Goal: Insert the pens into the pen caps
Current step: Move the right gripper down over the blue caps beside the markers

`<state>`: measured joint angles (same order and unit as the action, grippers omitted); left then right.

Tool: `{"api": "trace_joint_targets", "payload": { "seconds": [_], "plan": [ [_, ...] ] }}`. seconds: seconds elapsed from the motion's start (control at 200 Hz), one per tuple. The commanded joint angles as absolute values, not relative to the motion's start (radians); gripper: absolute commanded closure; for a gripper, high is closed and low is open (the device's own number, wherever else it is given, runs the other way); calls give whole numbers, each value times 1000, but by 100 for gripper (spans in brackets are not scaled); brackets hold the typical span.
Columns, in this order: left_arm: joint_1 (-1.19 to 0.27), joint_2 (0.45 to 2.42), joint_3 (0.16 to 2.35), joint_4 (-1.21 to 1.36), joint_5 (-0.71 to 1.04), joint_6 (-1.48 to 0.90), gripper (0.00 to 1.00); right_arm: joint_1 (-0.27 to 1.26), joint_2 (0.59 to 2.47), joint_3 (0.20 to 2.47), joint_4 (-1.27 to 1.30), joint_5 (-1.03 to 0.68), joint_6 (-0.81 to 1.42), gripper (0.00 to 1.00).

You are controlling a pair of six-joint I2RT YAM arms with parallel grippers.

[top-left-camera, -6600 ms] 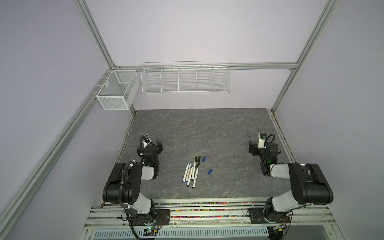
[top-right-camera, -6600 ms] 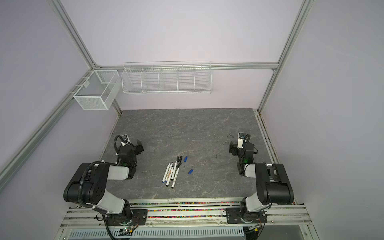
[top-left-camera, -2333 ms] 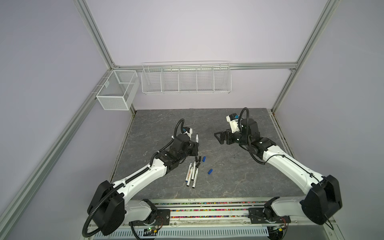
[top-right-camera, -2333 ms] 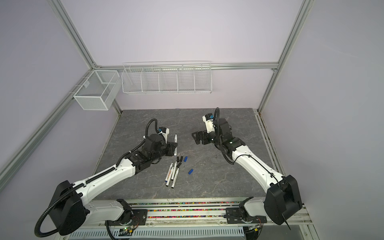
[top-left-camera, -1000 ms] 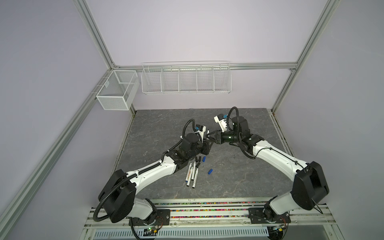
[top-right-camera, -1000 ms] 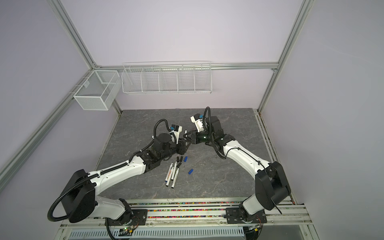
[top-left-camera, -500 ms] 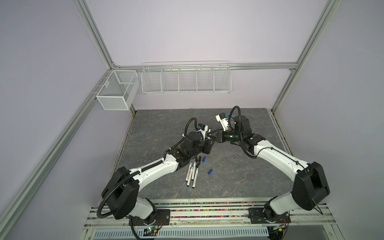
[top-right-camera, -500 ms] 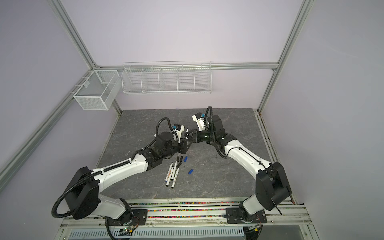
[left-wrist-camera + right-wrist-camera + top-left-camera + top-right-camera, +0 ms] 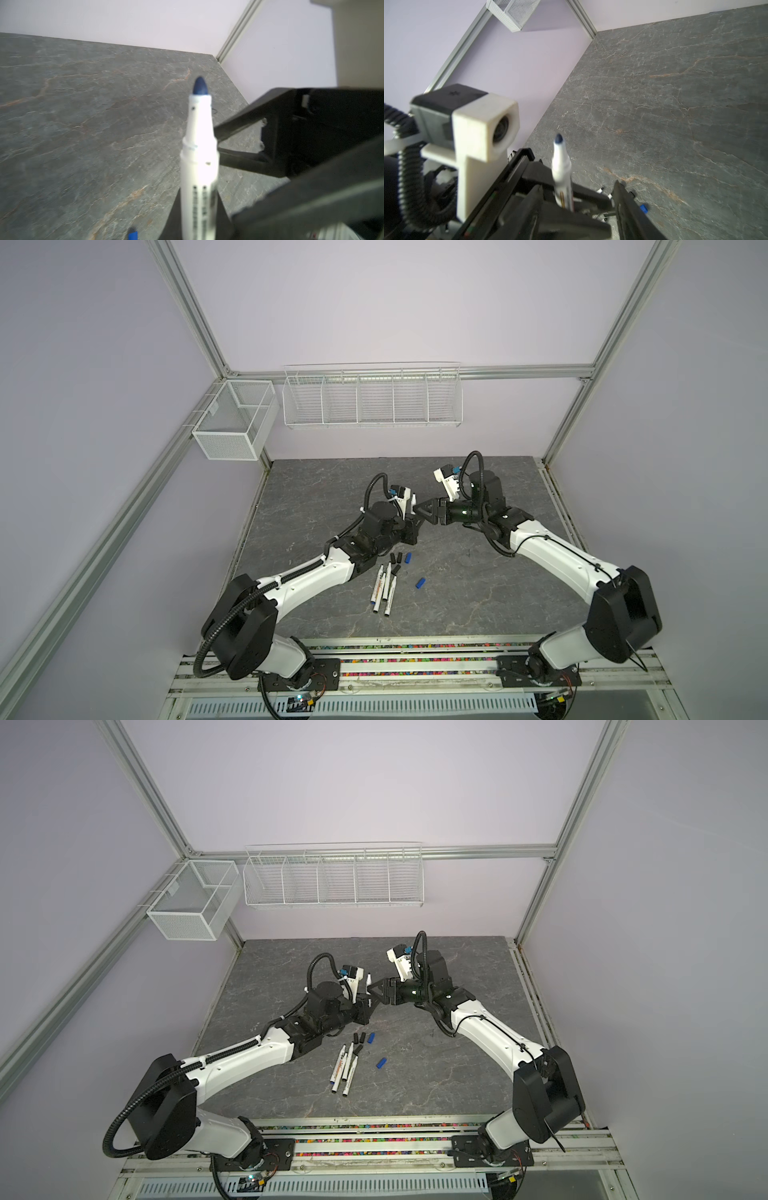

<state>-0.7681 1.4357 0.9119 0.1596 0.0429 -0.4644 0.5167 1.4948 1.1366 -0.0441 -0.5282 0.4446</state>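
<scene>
**Blue-tipped pen (image 9: 198, 145) upright in the left gripper (image 9: 409, 529); right gripper (image 9: 220, 138) spread wide.**
Left jaws clamp its lower barrel, above and beyond the loose pens (image 9: 379, 584); right jaws straddle it. I'd back the right straight off without brushing the barrel, then fetch a blue cap (image 9: 409, 558) from beside the loose pens.

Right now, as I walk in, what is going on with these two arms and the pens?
The left tool is shut on a blue-tipped pen and holds it upright above the table, tip up, with no cap on. The right tool is open close beside that pen, gripping nothing. The other pens and the loose blue and black caps lie on the table.
</scene>
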Motion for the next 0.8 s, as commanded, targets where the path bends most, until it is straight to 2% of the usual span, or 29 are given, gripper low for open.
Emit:
{"api": "trace_joint_targets", "payload": {
  "seconds": [0.0,0.21,0.355,0.485,0.795],
  "plan": [
    [-719,1386,854,178,-107,-594,100,521,1439,1128,-188,-410,343,30],
    [-688,1329,800,69,-366,-673,100,597,1486,1123,-524,-245,140,29],
    [-687,1314,791,50,-409,-679,100,702,1612,1131,-707,-215,38,29],
    [-686,1311,797,31,-423,-670,100,764,1702,1139,-769,-176,16,31],
    [-686,1280,798,-18,-455,-659,100,771,1895,1248,-845,-332,-37,29]
  ]
}}
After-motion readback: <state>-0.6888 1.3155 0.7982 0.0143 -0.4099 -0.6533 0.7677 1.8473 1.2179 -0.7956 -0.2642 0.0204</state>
